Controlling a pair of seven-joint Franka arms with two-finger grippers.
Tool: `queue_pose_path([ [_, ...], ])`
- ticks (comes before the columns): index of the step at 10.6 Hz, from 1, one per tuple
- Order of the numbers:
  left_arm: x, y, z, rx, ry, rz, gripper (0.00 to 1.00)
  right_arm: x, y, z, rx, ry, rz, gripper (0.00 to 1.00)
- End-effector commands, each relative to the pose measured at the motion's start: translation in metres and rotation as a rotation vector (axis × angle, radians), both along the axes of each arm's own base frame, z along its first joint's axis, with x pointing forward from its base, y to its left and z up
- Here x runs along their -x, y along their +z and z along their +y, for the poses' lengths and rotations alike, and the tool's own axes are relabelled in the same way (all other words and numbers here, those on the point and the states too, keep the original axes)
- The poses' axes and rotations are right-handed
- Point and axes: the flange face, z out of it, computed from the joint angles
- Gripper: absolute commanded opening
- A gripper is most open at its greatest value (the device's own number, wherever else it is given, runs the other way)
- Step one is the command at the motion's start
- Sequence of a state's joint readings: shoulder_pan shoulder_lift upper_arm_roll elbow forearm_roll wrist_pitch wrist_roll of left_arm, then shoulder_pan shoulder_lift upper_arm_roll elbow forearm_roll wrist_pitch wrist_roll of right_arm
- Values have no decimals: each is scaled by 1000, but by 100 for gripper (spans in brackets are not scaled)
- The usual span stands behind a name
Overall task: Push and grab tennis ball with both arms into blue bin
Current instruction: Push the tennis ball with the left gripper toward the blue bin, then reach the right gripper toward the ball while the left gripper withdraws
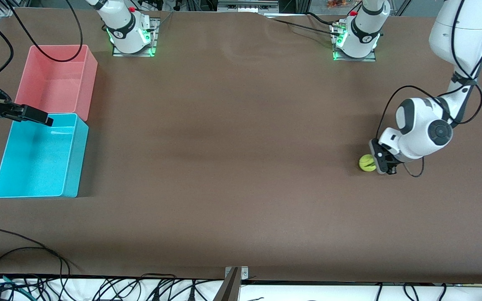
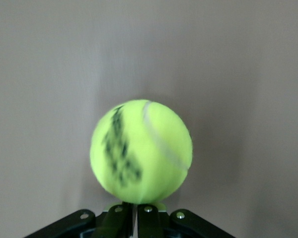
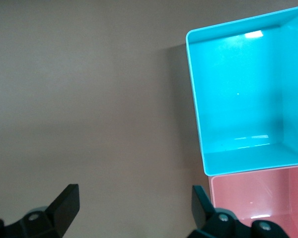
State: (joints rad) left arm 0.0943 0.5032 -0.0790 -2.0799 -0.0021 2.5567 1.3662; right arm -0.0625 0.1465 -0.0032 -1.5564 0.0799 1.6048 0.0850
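My left gripper [image 1: 382, 164] is down at the table [image 1: 232, 167] toward the left arm's end, low, with its fingers drawn together and nothing between them; in the left wrist view the two fingertips [image 2: 137, 218] sit side by side with only a thin seam between. The tennis ball [image 1: 367, 163] rests on the table just beside that gripper, on the side facing the right arm's end. In the left wrist view the tennis ball [image 2: 141, 151] fills the middle of the frame right off the fingertips, dark logo showing; it looks to be touching them, though I cannot be sure of contact from this angle. My right gripper [image 1: 36, 116] hangs over bare table beside the bins, at the right arm's end of the table. Its fingers [image 3: 67, 204] are spread wide in the right wrist view and hold nothing. The two bins stand end to end and touching, the blue one nearer the front camera, the pink one nearer the robot bases. In the right wrist view the blue bin [image 3: 196, 99] and the pink bin [image 3: 253, 196] both show bare floors. Ball and blue bin are well apart, at either end of the table.
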Motion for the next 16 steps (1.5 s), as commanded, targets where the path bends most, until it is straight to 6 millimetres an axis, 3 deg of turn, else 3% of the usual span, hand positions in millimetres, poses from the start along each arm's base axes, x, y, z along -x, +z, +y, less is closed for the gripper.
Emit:
queue_pose_path([
  [1,-14,7,-81,20,123,-21,10,-4,5,1,-17,-15,-9,100],
  [4,-14,10,-70,14,121,-23,15,-4,5,1,-17,-17,-9,100],
  [6,-13,14,-67,12,125,-23,19,-10,-12,6,-20,12,15,100],
  [7,-15,17,-58,10,138,-28,23,-13,-13,15,-21,27,6,100],
  [9,-16,27,-38,2,170,-42,42,-21,-26,25,-21,43,6,100],
  [10,-17,38,-32,-3,181,-50,52,-25,-33,30,-19,53,3,100],
  [11,-16,56,-25,-11,191,-53,100,-31,-51,41,-27,135,23,100],
  [13,-5,97,-25,-15,202,-98,100,-49,-80,44,-49,198,-24,100],
  [15,13,151,-11,-23,224,-173,100,-70,-130,47,-158,160,-34,100],
  [16,19,165,-11,-22,224,-194,100,-80,-149,46,-181,175,-64,100],
])
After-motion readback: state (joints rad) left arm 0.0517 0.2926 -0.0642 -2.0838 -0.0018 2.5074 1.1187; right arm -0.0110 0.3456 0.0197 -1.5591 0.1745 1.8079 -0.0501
